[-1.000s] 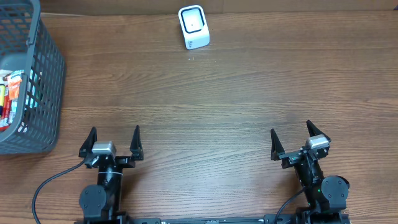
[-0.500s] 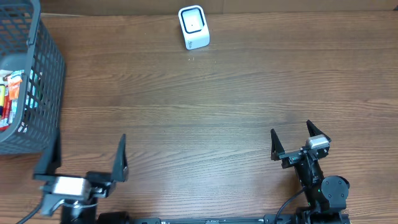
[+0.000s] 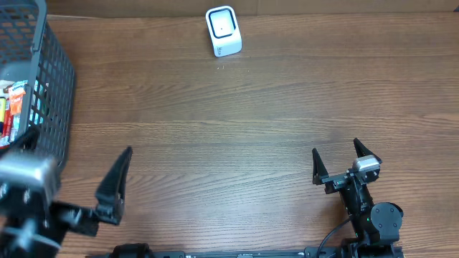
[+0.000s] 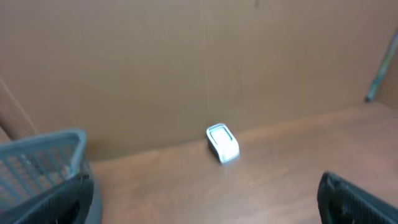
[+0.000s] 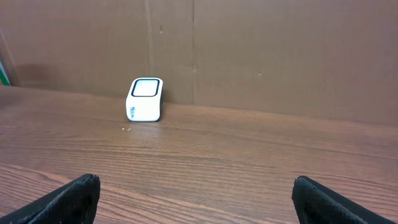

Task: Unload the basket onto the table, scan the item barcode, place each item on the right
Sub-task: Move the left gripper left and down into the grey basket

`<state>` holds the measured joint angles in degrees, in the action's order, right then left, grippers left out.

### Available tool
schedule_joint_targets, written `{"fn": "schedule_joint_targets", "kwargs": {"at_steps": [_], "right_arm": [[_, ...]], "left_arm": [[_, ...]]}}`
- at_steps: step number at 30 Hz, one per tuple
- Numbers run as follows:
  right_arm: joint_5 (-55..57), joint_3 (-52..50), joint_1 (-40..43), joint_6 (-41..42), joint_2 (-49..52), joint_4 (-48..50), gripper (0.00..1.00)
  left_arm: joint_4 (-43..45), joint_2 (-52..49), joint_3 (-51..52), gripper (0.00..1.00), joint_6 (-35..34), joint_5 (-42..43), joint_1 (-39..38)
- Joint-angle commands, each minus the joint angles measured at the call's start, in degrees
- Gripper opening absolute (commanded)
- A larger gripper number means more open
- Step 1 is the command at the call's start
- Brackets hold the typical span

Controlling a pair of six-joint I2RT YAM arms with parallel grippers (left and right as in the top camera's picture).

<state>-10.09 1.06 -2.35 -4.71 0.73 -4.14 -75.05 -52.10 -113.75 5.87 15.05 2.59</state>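
Entry: scanner (image 3: 223, 30) stood far centre, unused. Items (image 3: 14, 97) lay in the left basket (image 3: 61, 79) (none lifted). Left gripper (image 3: 79, 143) and right gripper (image 3: 336, 148) gaped empty. Every step was outstanding.

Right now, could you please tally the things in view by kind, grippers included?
White scanner: 1
Grey basket: 1
Open grippers: 2 (left gripper, right gripper)
Total: 4, leaving out the packets in the basket, too hidden to count.
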Motion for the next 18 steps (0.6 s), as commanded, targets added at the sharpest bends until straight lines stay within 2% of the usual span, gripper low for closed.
{"fn": "schedule_joint_targets", "kwargs": {"at_steps": [1,6,11,13,16,18], "right_arm": [[-0.02,-0.61,-0.17,-0.28,-0.57,0.24,1.00],[-0.02,-0.61,-0.17,-0.28,-0.57,0.24,1.00],[-0.02,-0.61,-0.17,-0.28,-0.57,0.24,1.00],[-0.02,-0.61,-0.17,-0.28,-0.57,0.24,1.00],[-0.02,-0.61,-0.17,-0.28,-0.57,0.24,1.00],[-0.02,-0.61,-0.17,-0.28,-0.57,0.24,1.00]], "left_arm": [[-8.63,-10.27,-8.24,1.00,1.86,1.42,-0.37],[-14.78,-19.56,-9.88,1.00,1.64,1.51,-0.37],[-15.54,-25.83,-9.88,1.00,1.90,-1.03,-0.37],[-14.78,-27.82,-9.88,1.00,1.77,-7.32,-0.37],[-12.41,-30.73,-9.88,1.00,-3.39,-19.34,0.68],[-10.14,-32.44,-9.88,1.00,-4.61,-22.43,2.67]]}}
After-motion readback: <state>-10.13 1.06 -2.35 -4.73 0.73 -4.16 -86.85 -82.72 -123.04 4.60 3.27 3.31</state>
